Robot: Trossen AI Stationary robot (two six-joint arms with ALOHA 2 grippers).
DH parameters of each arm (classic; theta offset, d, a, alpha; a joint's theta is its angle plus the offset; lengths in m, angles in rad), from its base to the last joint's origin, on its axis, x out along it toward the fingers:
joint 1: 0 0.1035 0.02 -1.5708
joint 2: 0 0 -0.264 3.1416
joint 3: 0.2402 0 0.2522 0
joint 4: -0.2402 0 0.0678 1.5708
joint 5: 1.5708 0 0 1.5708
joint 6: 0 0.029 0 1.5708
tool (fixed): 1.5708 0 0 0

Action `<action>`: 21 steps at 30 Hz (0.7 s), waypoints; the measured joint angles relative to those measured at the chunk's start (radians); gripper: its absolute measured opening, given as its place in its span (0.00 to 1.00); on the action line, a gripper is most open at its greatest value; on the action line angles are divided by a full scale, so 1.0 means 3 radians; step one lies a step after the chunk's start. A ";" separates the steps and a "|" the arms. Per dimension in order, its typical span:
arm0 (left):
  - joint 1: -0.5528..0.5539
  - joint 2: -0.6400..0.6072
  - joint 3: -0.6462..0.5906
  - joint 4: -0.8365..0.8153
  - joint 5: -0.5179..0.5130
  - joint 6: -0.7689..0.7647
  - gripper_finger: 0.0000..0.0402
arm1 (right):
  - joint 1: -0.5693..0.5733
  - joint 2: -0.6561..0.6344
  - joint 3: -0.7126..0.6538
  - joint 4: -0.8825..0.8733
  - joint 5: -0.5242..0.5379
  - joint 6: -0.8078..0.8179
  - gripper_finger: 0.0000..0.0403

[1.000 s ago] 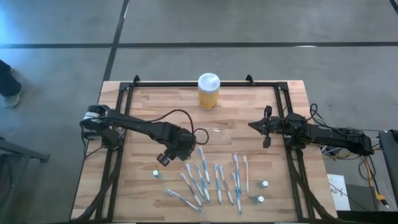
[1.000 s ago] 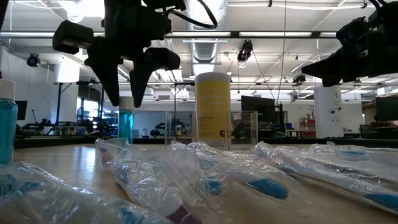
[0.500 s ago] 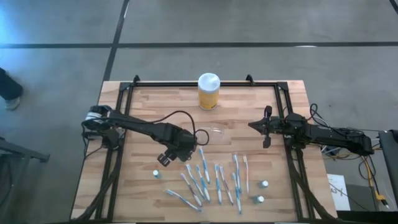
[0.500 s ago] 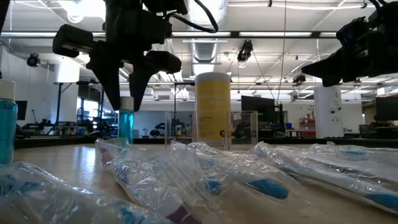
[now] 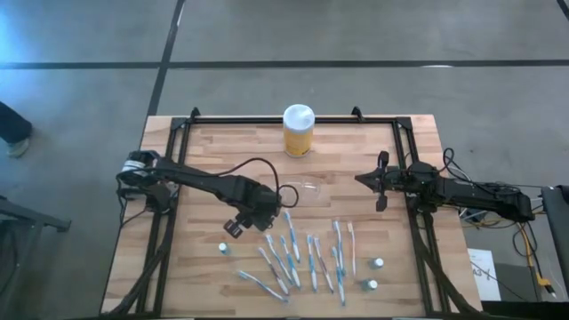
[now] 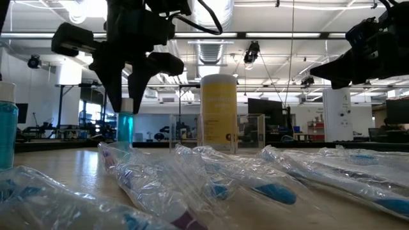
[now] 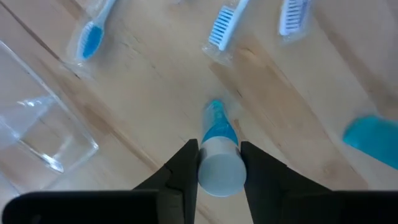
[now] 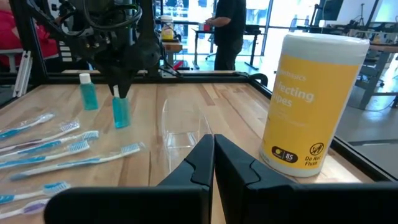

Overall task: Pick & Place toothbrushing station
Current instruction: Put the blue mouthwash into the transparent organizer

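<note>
The left gripper [image 7: 217, 163] is down over a small blue bottle with a white cap [image 7: 218, 149], its fingers [image 7: 184, 167] flanking the cap, though contact can't be confirmed. The bottle stands upright mid-table, beside the clear holder [image 5: 305, 192]. Toothbrushes [image 5: 293, 253] lie scattered toward the table's near edge. The right gripper [image 5: 382, 180] waits near the right edge, fingers pressed together and empty.

The yellow jar [image 8: 311, 106] near the table's far edge carries pale lettering, cut off by its curve, reading "fecting" above "pes". Lower on it sit small black round marks, one showing "85", with the words "Do Not Flush" beside another.
</note>
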 joint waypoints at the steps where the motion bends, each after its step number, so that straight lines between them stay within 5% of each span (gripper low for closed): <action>1: 0.0032 -0.0038 -0.0004 -0.0010 0.0082 -0.0032 0.25 | 0.0000 0.0001 0.0000 0.0000 0.0002 0.0000 0.02; 8: 0.0291 -0.0755 -0.0436 0.0433 0.0290 -0.0318 0.25 | 0.0000 0.0003 0.0000 -0.0031 0.0004 0.0000 0.02; 21: 0.0318 -0.2634 -0.2288 0.2302 0.0567 -0.1469 0.25 | 0.0000 -0.0003 -0.0001 -0.0072 0.0003 0.0019 0.02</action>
